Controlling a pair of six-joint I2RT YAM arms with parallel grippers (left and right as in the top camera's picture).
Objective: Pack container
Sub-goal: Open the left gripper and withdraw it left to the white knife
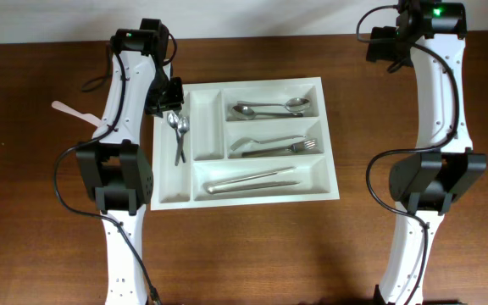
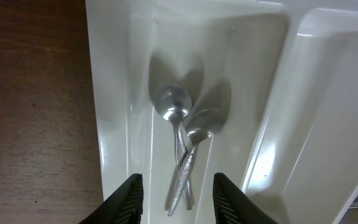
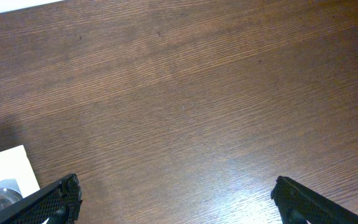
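I judge the packing nearly done. The container (image 1: 173, 182) sits mid-counter (image 1: 41, 220) with big spoons (image 1: 269, 108) in its top long compartment, forks (image 1: 278, 146) in the middle one, slim utensils (image 1: 252, 180) in the bottom one, and two teaspoons (image 2: 182, 134) in the outer narrow slot. The second narrow slot (image 1: 205, 123) is bare, and a white plastic utensil (image 1: 68, 110) lies on the counter to the left, so that looks left to do. My left gripper (image 2: 178, 183) hangs over the teaspoon slot, fingers (image 2: 132, 199) released, the handles between them and apart from both. My right gripper (image 3: 176, 183) is spread wide over bare wood, with the container's corner just beside one finger.
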